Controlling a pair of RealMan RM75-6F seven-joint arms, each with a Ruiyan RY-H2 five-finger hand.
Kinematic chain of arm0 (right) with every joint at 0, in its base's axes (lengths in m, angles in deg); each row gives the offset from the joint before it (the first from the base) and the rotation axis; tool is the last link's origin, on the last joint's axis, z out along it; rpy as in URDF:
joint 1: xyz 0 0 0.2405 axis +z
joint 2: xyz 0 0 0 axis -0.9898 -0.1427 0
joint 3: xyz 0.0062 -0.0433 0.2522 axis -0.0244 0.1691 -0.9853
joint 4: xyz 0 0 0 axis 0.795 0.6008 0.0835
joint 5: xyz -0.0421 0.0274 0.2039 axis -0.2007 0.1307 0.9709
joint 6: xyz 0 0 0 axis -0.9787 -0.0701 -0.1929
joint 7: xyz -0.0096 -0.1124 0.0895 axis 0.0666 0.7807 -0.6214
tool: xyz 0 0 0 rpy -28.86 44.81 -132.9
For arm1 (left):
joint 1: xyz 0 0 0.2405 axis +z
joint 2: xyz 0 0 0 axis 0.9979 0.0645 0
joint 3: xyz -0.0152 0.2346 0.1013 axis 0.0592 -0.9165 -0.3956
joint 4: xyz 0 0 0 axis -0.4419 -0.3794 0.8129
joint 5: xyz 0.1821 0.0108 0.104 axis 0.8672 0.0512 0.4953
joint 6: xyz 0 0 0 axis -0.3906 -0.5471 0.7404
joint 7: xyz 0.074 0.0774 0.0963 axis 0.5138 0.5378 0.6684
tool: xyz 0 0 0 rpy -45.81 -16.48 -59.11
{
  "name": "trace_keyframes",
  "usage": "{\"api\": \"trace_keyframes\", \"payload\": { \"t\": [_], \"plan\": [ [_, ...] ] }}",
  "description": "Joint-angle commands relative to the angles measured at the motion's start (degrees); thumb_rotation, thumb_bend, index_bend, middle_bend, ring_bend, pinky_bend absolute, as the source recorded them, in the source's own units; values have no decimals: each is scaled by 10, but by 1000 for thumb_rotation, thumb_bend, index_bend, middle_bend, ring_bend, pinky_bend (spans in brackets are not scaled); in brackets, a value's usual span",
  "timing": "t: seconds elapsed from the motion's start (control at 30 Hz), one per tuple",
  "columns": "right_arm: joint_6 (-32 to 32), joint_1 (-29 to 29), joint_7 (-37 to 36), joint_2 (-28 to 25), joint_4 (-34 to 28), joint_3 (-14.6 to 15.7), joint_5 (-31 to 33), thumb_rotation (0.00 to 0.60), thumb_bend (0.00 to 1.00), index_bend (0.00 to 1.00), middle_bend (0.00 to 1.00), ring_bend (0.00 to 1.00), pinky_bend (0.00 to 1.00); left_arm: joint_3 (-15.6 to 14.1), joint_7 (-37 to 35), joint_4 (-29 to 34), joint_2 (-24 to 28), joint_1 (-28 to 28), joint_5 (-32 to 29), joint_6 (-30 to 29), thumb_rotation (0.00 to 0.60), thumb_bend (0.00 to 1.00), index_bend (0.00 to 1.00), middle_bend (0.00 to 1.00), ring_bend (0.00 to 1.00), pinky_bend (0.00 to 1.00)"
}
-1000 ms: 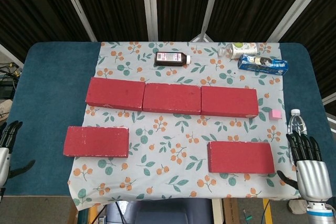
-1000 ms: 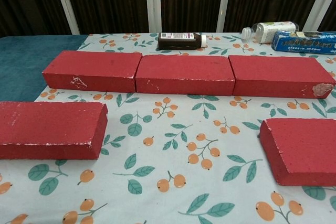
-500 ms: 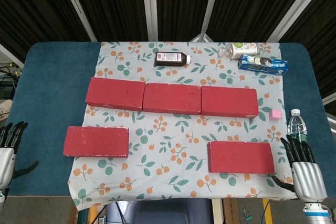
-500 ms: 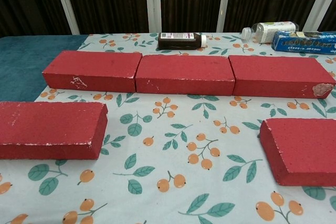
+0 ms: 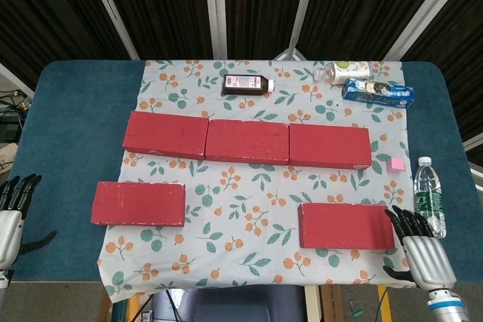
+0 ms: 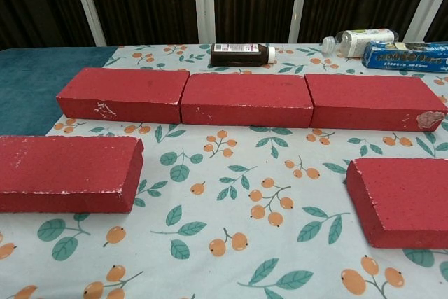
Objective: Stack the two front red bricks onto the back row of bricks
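- Since both front bricks, left (image 5: 138, 203) and right (image 5: 346, 225), lie flat on the cloth, nothing is stacked on the back row (image 5: 247, 142).
- Right hand (image 5: 419, 250) hovers empty, fingers spread, just beside the right brick's end, likely for grasping.
- Left hand (image 5: 10, 216) waits empty, spread, well apart.

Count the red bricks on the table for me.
5. Back row: left brick, middle brick, right brick, set end to end. Front: front left brick and front right brick. None looks hidden.
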Motion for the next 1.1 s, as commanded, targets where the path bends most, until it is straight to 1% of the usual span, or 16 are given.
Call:
{"api": "trace_keyframes", "payload": {
  "t": [0.03,0.23,0.43,0.67,0.8,1.1],
  "plan": [
    [48,31,61,-19,-48,-7,46,600,25,0,0,0,0,0,-3,-1,1,0,-1,1,600,0,73,60,0,46],
    [101,76,146,-28,-110,-29,136,600,26,0,0,0,0,3,-5,-3,1,-2,-6,5,600,0,73,60,0,46],
    [109,107,207,-3,-135,-45,199,600,25,0,0,0,0,3,-7,-3,1,-2,-5,5,600,0,73,60,0,46],
    [115,144,265,33,-135,-57,275,600,25,0,0,0,0,6,-10,-5,2,-1,-8,4,600,0,73,60,0,46],
    [113,165,296,52,-130,-58,316,600,25,0,0,0,0,6,-10,-6,2,-1,-8,2,600,0,73,60,0,46],
    [105,199,329,85,-118,-61,369,600,25,0,0,0,0,8,-3,-8,-1,-2,-11,4,600,0,72,60,0,46]
  ]
}}
